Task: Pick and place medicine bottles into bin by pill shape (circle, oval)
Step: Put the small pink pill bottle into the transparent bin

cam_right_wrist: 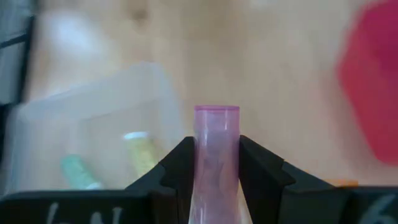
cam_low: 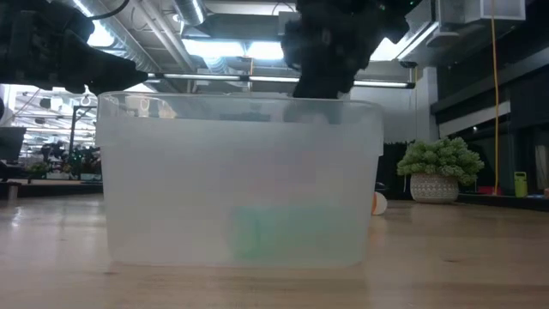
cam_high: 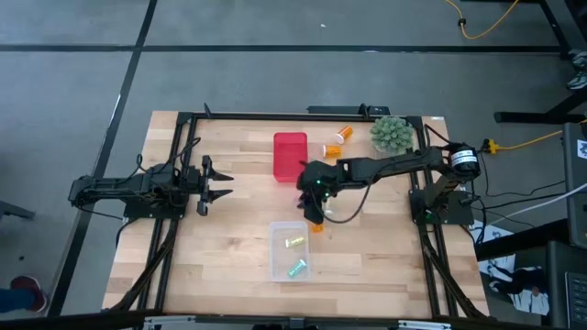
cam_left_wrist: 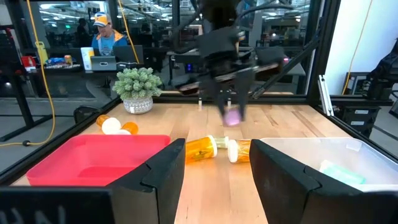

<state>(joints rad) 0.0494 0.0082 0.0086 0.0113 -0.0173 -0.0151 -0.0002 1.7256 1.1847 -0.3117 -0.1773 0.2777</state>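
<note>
My right gripper [cam_high: 312,203] is shut on a small clear pink bottle [cam_right_wrist: 216,155] above the table, between the red bin [cam_high: 290,156] and the clear bin [cam_high: 290,249]. The left wrist view shows the same bottle [cam_left_wrist: 232,117] well above the wood. Two orange bottles [cam_left_wrist: 202,149] with white caps lie on their sides on the table below it. The clear bin holds a yellow bottle [cam_right_wrist: 143,152] and a green bottle [cam_right_wrist: 78,171]. Two more orange bottles [cam_high: 337,142] lie at the far side. My left gripper [cam_high: 220,181] is open and empty at the left. My right gripper pinches the pink bottle by its two sides [cam_right_wrist: 200,163] between its two fingers. The fingers point down from above and the bottle lies along them, its base sticking out past the fingertips. The bottle is lifted clear of the table.
A green spiky ball plant [cam_high: 393,134] in a pot stands at the far right corner. A black frame [cam_high: 183,124] runs around the table. A person [cam_left_wrist: 102,37] sits at a desk in the room beyond the table.
</note>
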